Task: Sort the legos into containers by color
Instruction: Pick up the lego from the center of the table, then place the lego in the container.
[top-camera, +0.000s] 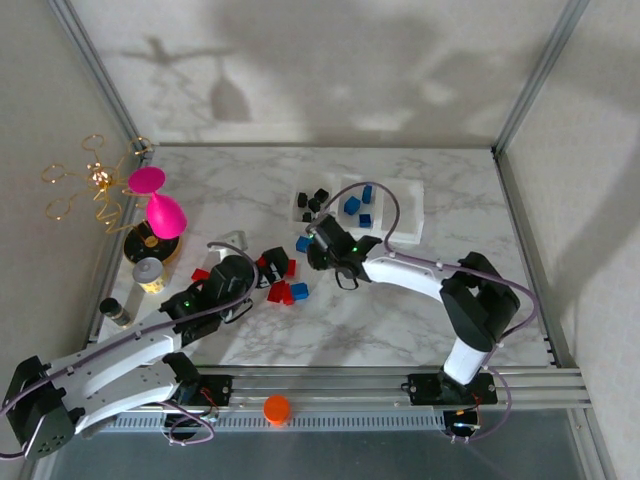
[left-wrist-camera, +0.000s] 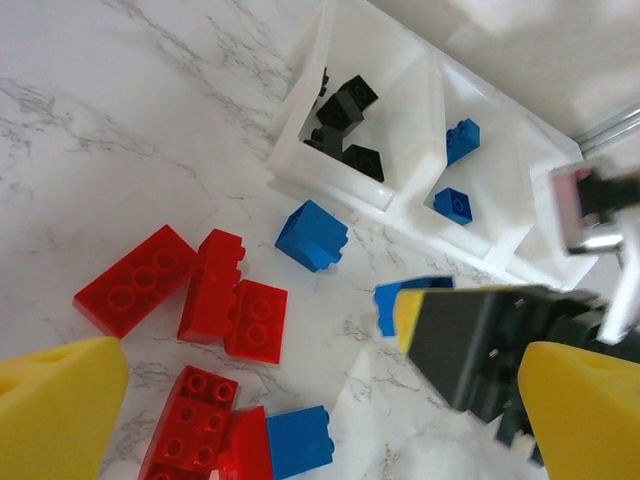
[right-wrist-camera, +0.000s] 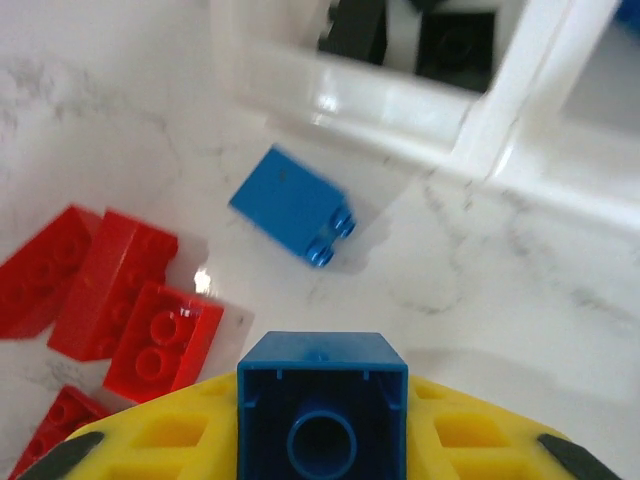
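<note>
Grip confirmed: blue brick (right-wrist-camera: 322, 420) was clamped in the right tool (top-camera: 310, 246), held above the table (left-wrist-camera: 150, 120) near the trays (left-wrist-camera: 335, 185), apparently bound for the middle tray, which already held blue. Black bricks (left-wrist-camera: 345, 125) sat in an end tray. Red bricks (left-wrist-camera: 190, 290) lay loose under the left tool (top-camera: 248, 278), its jaws wide apart.

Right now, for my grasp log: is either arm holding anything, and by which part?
Right gripper: jaws pinch a blue lego by opposite sides. Left gripper: nothing held.

Glossy moulded plastic legos (left-wrist-camera: 255, 320), translucent white plastic containers (left-wrist-camera: 330, 190) with shiny walls, smooth marble-patterned table (left-wrist-camera: 130, 130)
</note>
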